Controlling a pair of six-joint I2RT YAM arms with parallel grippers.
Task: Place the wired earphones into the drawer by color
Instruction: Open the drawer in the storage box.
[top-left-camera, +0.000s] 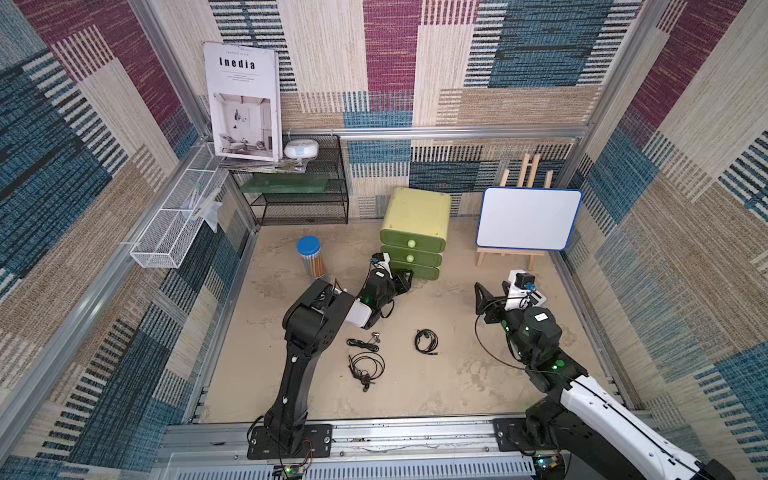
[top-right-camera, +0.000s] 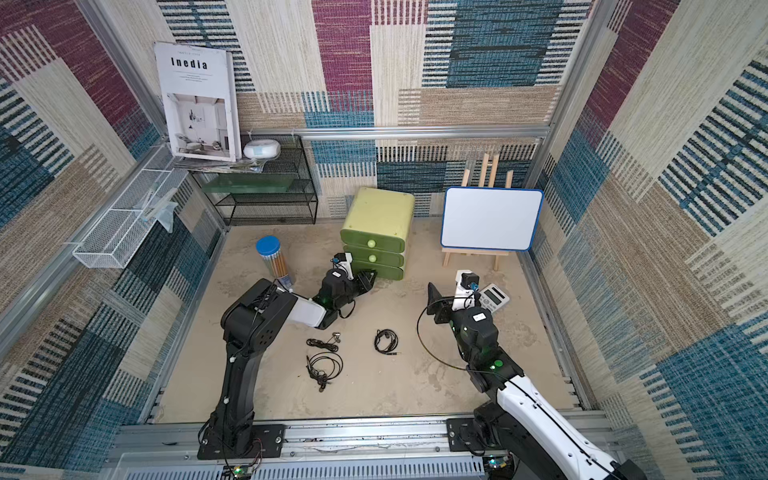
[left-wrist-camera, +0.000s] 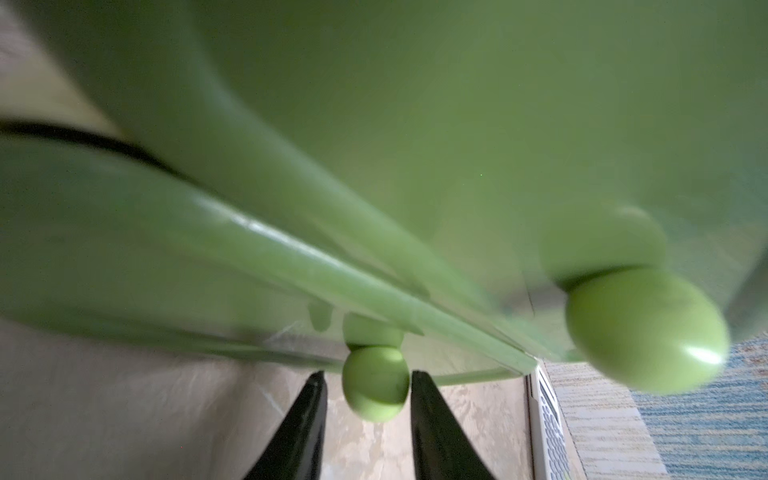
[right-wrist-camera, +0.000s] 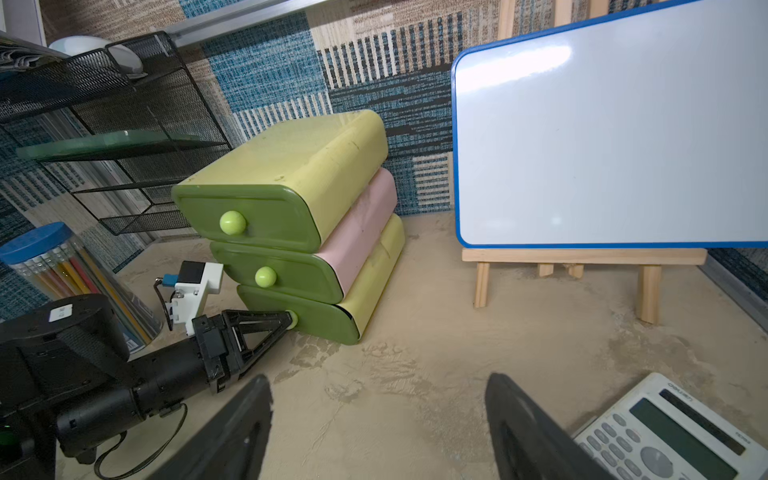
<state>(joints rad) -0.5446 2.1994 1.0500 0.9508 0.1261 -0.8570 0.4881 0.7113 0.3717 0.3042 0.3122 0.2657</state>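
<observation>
Left gripper (left-wrist-camera: 368, 374) is at the bottom drawer (right-wrist-camera: 316, 320) of the green drawer unit (top-left-camera: 415, 216). Jaws narrow, one finger (left-wrist-camera: 299, 428) on each side of the round knob (left-wrist-camera: 376, 388). One finger looks in contact and there is a thin gap at the other, so cannot tell if it is a real pinch. Bottom drawer looks shut in the right wrist view. In a top view the left gripper (top-left-camera: 404, 277) sits low at the unit's base.

Right gripper (right-wrist-camera: 380, 415) is wide with nothing between the jaws, above the bare desk (top-left-camera: 457, 374). Calculator (right-wrist-camera: 665, 440) is just beside it. The drawer unit is ahead of it, well apart.

Wired earphones: three black sets visible in both top views, all loose on the desk, none in either gripper.
- One (top-left-camera: 363, 343) with pale buds lies behind the left gripper, near that arm's forearm.
- One (top-left-camera: 365, 369), a looser coil, is just beside the first and farther from the left gripper.
- Third set (top-left-camera: 426, 341) is between the two arms, well behind both grippers.
</observation>
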